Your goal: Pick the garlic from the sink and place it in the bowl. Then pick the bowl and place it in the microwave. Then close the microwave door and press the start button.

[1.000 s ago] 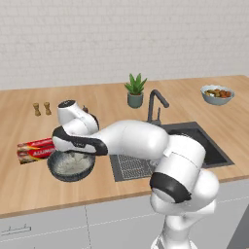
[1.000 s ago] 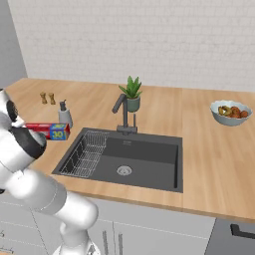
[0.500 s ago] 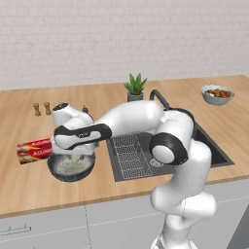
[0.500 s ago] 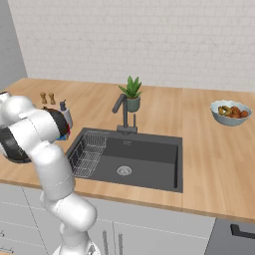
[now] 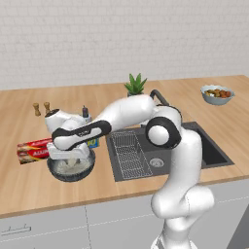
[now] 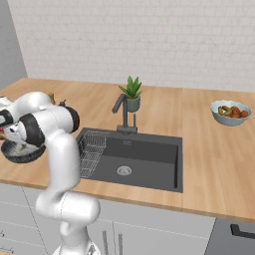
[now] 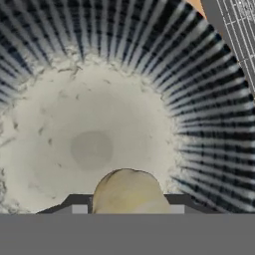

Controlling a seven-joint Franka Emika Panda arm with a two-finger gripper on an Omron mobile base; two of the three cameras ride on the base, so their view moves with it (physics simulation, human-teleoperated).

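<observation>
The end effector (image 7: 127, 201) hangs directly over the bowl (image 5: 72, 168), its fingers (image 7: 74, 205) partly closed on the garlic (image 7: 130, 191), a pale yellowish bulb that fills the gap between them and sits above the bowl's pale speckled inside. In the hand view the bowl's dark ribbed wall (image 7: 199, 89) rings that pale floor, and a corner of the wire rack (image 7: 239, 25) shows at the upper right. From the left base view the bowl stands on the wooden desk (image 5: 29, 185) near its front edge, just left of the sink (image 5: 209, 151), with the arm's white forearm reaching across the sink's left rim and down onto it. A red box (image 5: 33, 150) lies just behind the bowl on its left side, and two small brown shakers (image 5: 41, 108) stand farther back toward the wall. A potted plant (image 5: 135, 85) stands behind the sink beside the dark curved faucet (image 5: 159, 97). A smaller pale bowl of brown-orange food (image 5: 217, 94) sits well apart, near the desk's far right end. In the right base view the bowl (image 6: 21, 152) shows at the left edge, partly hidden by the arm, and the rack (image 6: 92, 149) lies in the left part of the basin (image 6: 144, 159), whose round drain (image 6: 124, 171) is bare.
</observation>
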